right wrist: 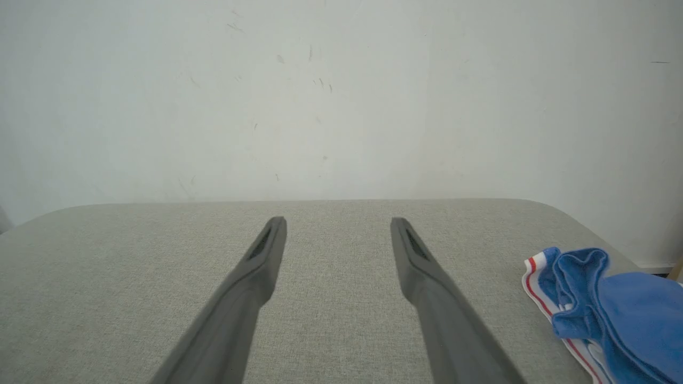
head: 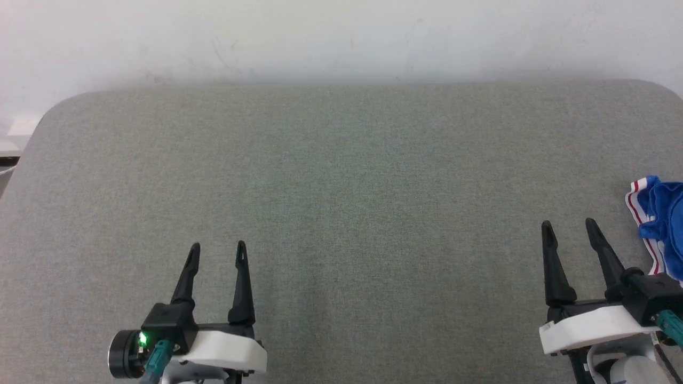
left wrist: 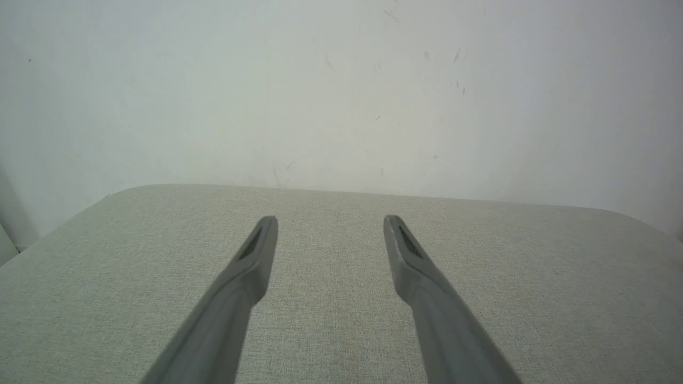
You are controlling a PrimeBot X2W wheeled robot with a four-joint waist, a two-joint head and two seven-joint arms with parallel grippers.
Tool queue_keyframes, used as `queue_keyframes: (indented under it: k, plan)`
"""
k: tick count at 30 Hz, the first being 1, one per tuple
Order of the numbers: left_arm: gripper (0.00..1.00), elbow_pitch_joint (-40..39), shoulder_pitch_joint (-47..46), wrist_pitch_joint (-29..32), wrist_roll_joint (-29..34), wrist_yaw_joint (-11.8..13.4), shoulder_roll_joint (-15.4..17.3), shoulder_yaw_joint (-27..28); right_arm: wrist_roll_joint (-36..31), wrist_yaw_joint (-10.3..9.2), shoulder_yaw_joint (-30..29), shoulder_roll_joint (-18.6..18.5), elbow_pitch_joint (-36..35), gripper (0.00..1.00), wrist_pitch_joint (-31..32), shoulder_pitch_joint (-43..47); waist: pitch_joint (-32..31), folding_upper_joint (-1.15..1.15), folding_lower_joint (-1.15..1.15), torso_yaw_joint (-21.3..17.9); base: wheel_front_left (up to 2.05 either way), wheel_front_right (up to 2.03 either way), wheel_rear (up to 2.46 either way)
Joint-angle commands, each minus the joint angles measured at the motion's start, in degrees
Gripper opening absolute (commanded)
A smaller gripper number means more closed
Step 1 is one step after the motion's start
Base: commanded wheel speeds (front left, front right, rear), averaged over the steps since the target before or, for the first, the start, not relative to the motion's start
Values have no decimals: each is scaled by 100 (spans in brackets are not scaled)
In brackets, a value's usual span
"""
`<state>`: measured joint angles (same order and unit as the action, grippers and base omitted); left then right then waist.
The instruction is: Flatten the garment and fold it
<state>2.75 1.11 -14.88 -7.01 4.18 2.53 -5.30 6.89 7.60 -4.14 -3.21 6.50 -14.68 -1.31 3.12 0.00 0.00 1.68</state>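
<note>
The shirt point(head: 661, 213) lies bunched at the right edge of the grey table point(head: 341, 176), blue cloth heaped over a white band with red stripes, partly cut off by the picture's edge. The right gripper point(head: 569, 223) is just left of it, fingers spread apart and holding nothing, pointing toward the far wall point(head: 341, 37). The left gripper point(head: 217, 245) is well apart at the near left over bare table, its jaws likewise released and empty.
</note>
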Motion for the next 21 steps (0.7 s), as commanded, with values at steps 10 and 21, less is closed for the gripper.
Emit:
queue_keyframes:
  k: [10, 21]
  plan:
    - [0, -18, -3, 11, -22, -2, -10, 18, 11, 1, 15, 7, -18, 0, 4, -1, -1, 0, 0, -12, 0, 0, 0]
    - [0, -36, -11, 135, 32, -34, -9, 52, -42, 0, 45, 9, -65, 0, 114, 9, -25, 0, 0, -24, 0, 0, 0]
